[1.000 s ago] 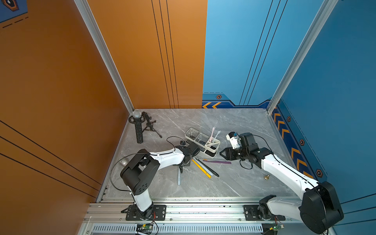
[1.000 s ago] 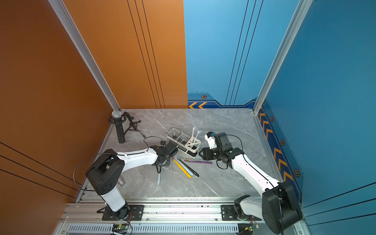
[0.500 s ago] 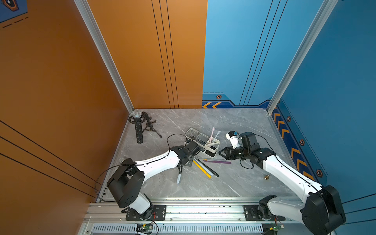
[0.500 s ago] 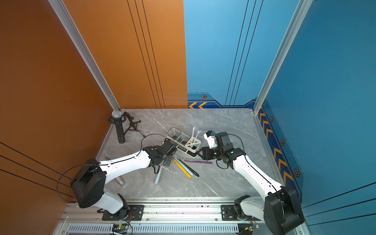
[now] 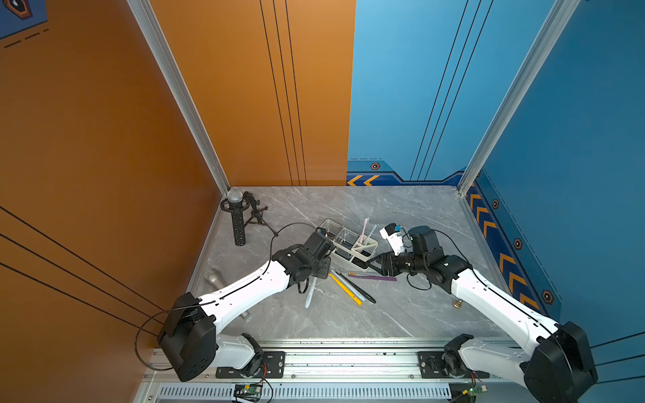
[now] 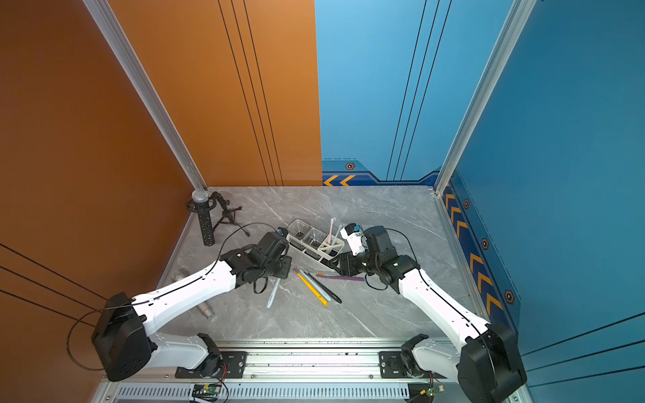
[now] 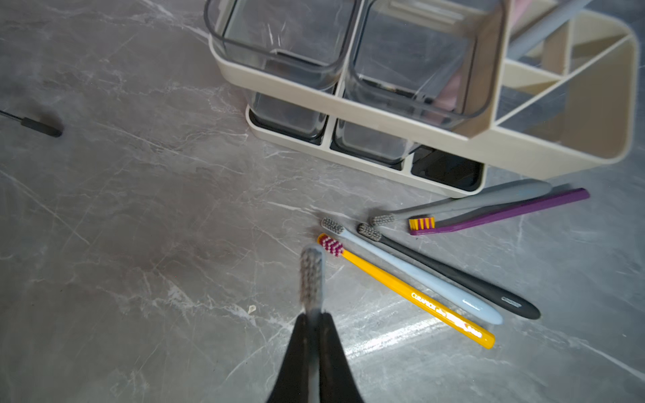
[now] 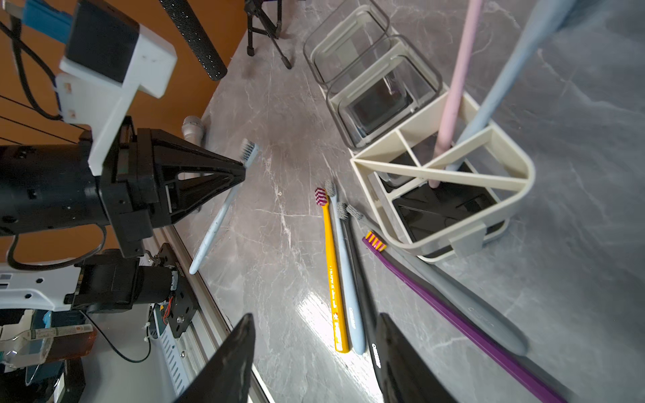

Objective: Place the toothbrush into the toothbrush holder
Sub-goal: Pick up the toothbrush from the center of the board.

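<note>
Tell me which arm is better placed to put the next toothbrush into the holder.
Left. The left gripper is shut on the light blue toothbrush close to the toothbrush holder; the right gripper is open and empty.

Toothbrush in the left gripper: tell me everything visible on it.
The toothbrush is slim, pale blue-grey plastic by the look, with grey bristles. The left gripper is shut on its neck just below the head; the long handle hangs beyond the jaws, tilted, apparently off the table. It sits short of the toothbrush holder, touching nothing else visible.
</note>
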Controlling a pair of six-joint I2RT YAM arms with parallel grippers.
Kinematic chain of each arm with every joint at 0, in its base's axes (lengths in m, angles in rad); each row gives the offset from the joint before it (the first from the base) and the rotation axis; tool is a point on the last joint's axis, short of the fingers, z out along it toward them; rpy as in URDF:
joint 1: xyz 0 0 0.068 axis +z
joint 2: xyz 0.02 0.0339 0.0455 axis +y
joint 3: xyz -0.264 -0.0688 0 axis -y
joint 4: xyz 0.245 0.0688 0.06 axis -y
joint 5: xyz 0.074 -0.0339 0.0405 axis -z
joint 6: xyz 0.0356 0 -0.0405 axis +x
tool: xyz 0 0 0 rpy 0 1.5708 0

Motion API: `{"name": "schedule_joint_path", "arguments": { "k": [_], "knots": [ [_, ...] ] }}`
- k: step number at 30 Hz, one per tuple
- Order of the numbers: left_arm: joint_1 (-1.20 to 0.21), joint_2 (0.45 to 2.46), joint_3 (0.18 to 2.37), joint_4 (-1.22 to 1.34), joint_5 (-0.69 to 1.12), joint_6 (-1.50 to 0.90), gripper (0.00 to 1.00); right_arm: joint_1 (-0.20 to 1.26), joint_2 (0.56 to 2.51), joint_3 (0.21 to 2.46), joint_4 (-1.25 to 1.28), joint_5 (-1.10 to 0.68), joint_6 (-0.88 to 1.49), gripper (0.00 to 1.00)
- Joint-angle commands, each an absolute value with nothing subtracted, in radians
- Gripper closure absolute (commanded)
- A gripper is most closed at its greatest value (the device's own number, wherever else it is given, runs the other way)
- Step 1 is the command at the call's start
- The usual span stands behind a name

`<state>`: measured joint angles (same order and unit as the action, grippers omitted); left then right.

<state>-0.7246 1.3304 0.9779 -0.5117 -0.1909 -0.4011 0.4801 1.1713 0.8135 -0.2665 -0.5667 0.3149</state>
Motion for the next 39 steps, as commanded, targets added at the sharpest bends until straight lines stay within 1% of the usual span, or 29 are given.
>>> {"name": "schedule_joint_path", "arguments": {
  "k": [1,8,12,15,20,25,36,39],
  "knots": [
    [-0.715,1.278,0.973,-0.488,-0.111,-0.348,1.00,0.485,1.138,0.844,-0.239,-0.577,0.328,0.43],
    [-0.707,1.203,0.965,-0.451,-0.003,-0.307,1.00,0.489,1.113,0.841,-0.221,-0.579,0.340,0.42],
    [-0.709,1.150,0.944,-0.341,0.149,-0.338,1.00,0.495,1.098,0.823,-0.143,-0.605,0.391,0.39],
    [-0.718,1.143,0.962,-0.313,0.209,-0.344,1.00,0.519,1.088,0.812,-0.066,-0.620,0.425,0.38],
    [-0.755,1.146,1.003,-0.307,0.262,-0.310,1.00,0.571,1.085,0.820,-0.012,-0.597,0.426,0.37],
    [-0.783,1.136,1.023,-0.281,0.309,-0.295,1.00,0.592,1.084,0.810,0.049,-0.567,0.449,0.33],
    [-0.805,1.145,1.010,-0.198,0.330,-0.317,1.00,0.624,1.122,0.808,0.112,-0.566,0.487,0.33],
    [-0.814,1.148,1.003,-0.141,0.347,-0.322,1.00,0.628,1.139,0.809,0.138,-0.574,0.498,0.34]
  ]
}}
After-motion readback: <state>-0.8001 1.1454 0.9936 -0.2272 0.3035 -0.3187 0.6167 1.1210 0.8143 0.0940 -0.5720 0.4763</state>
